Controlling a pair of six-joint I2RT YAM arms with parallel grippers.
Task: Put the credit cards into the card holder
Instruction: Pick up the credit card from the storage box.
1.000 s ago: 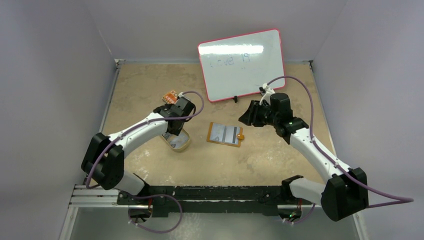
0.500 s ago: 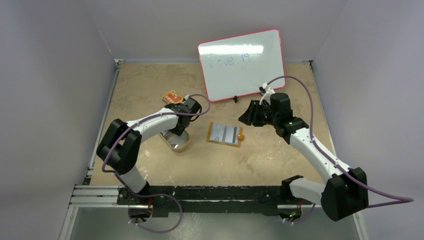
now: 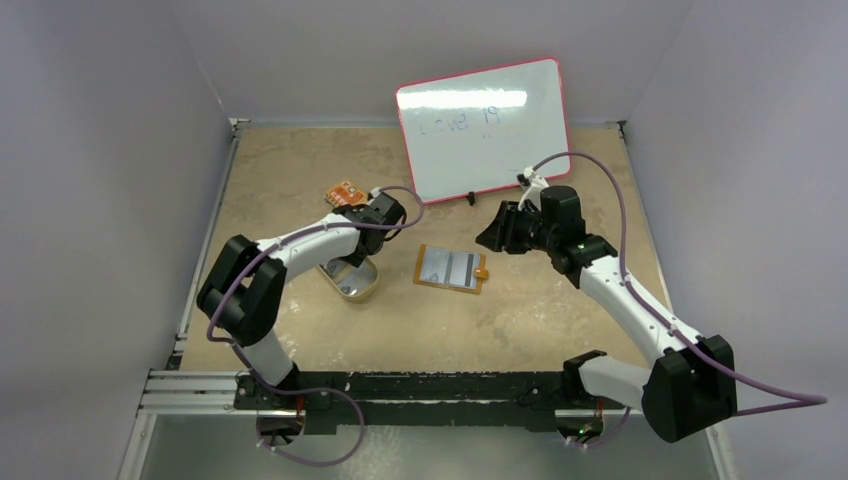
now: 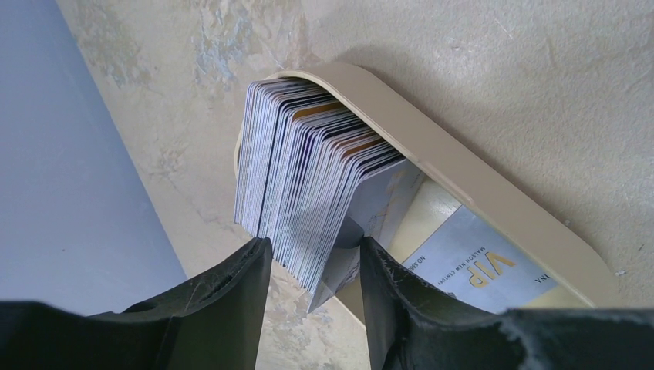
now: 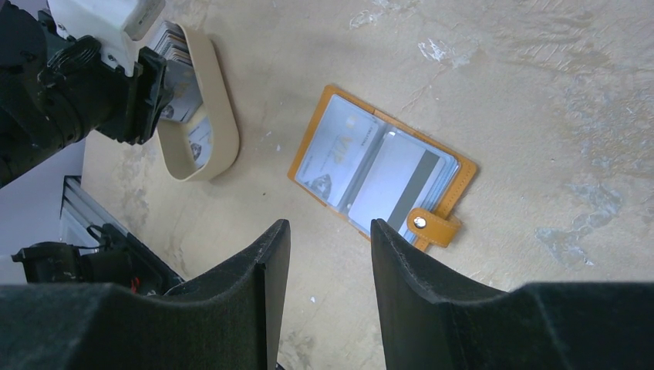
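Observation:
The credit cards point(image 4: 308, 177) stand on edge as a thick grey-silver stack in the tan oval dish point(image 4: 478, 185). One more card marked VIP point(image 4: 478, 258) lies flat in the dish. My left gripper point(image 4: 312, 247) is open over the dish point(image 3: 355, 282), its fingers on either side of the stack's near corner and the right fingertip point(image 4: 370, 254) against the outermost card. The card holder point(image 5: 378, 173) lies open and flat on the table point(image 3: 450, 268), with one card in each visible pocket, one of them dark-striped. My right gripper point(image 5: 330, 223) hangs open and empty just right of the holder.
A pink-framed whiteboard point(image 3: 483, 130) leans at the back. An orange patterned flat piece point(image 3: 343, 193) lies behind the left wrist. The holder's snap tab point(image 5: 432, 225) sticks out towards my right gripper. Grey walls close in the table on three sides.
The left arm folded in, its elbow swinging right, and its wrist shifted slightly back and right over the dish. Its jaws narrowed around the card stack. The right arm stayed still.

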